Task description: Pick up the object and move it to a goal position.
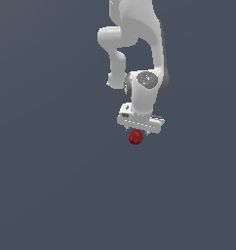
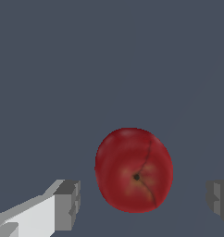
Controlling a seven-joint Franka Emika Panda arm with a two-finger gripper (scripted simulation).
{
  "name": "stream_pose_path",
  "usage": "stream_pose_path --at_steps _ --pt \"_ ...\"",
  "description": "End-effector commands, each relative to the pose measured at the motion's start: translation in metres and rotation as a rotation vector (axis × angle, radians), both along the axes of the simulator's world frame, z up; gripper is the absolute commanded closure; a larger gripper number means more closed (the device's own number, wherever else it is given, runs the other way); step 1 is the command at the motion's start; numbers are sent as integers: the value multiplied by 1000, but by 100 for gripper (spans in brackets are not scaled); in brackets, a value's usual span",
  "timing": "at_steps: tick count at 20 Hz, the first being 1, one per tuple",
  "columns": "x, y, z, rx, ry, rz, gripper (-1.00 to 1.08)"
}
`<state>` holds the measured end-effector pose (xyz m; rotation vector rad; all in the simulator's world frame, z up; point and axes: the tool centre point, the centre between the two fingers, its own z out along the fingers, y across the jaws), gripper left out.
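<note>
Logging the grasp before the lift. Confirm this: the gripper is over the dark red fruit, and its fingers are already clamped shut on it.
Not quite. The gripper is over the dark red fruit, but it is open, not clamped. The wrist view shows each of the fingers standing apart from the fruit, with bare gray floor visible between pad and skin on both sides.

The object [image 1: 135, 137] is lying on the surface [image 1: 51, 185], near the middle of the exterior view. The hand [image 1: 139, 128] is hanging directly over it, with the arm [image 1: 134, 44] reaching in from the top of that view. In the wrist view the object [image 2: 133, 170] is sitting between the two fingers [image 2: 67, 205], apart from both, with open surface [image 2: 109, 60] showing on each side of it. The surface is stretching away all around the object.
</note>
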<state>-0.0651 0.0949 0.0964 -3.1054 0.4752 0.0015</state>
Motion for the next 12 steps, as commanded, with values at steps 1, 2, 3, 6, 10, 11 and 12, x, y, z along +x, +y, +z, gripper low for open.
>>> stream_pose_path --at_steps 1,2,3,6,10,11,12 --pt "0 0 0 0 0 -1 -92" --pt "0 0 -1 0 0 -1 -92" --pt "0 0 -3 0 0 -1 -92" --pt "0 0 -12 0 0 -1 -92" --pt "-1 0 -32 0 -1 -3 -92" --pt "-1 0 -36 0 -1 -3 -92" --pt "-1 0 -40 0 -1 -3 -92"
